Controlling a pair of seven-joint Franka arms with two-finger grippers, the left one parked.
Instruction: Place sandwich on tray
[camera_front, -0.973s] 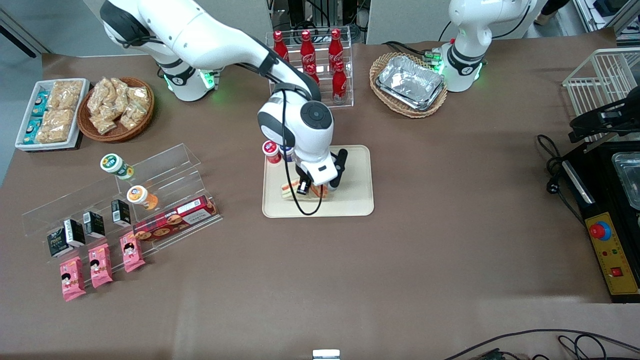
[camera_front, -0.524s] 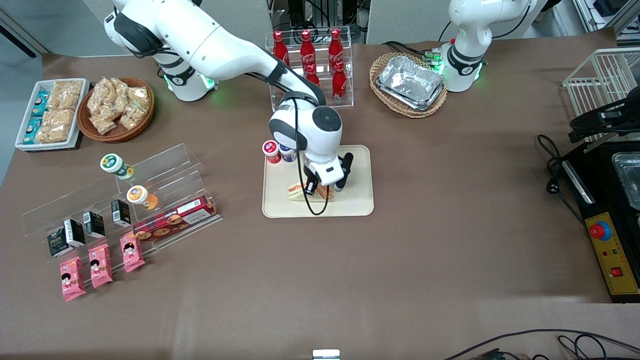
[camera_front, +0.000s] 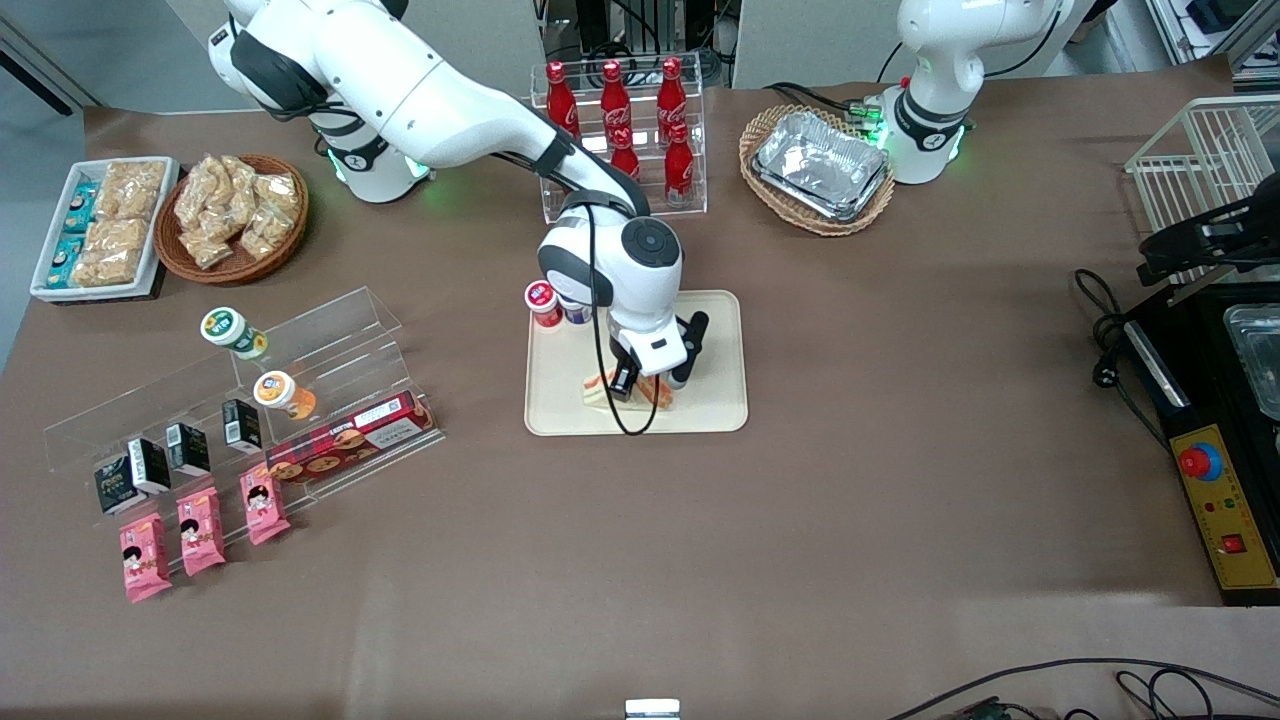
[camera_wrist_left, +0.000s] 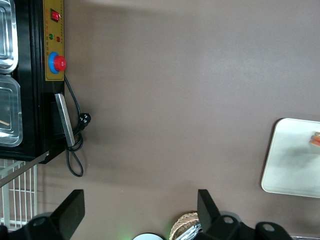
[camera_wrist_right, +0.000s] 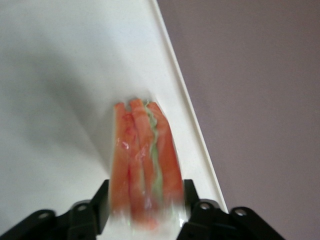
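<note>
The sandwich (camera_front: 655, 392) is a wrapped wedge with pale bread and orange-red filling, set down on the cream-beige tray (camera_front: 710, 405), near the tray's edge nearest the front camera. My gripper (camera_front: 648, 384) is opening around it from above, one finger by each bread face. In the right wrist view the sandwich (camera_wrist_right: 145, 160) fills the gap between the fingers (camera_wrist_right: 97, 200), with the tray (camera_wrist_right: 60, 90) under it and the tray's rim close by. The arm's wrist hides most of the sandwich in the front view.
Two small capped cups (camera_front: 545, 301) stand at the tray's corner farthest from the camera. A clear rack of red cola bottles (camera_front: 625, 110) stands farther back. A wicker basket of foil trays (camera_front: 818, 168), snack baskets (camera_front: 232, 215) and an acrylic shelf (camera_front: 250, 400) lie around.
The arm has carried the sandwich down to the tray. My gripper is now opening to let it go.
</note>
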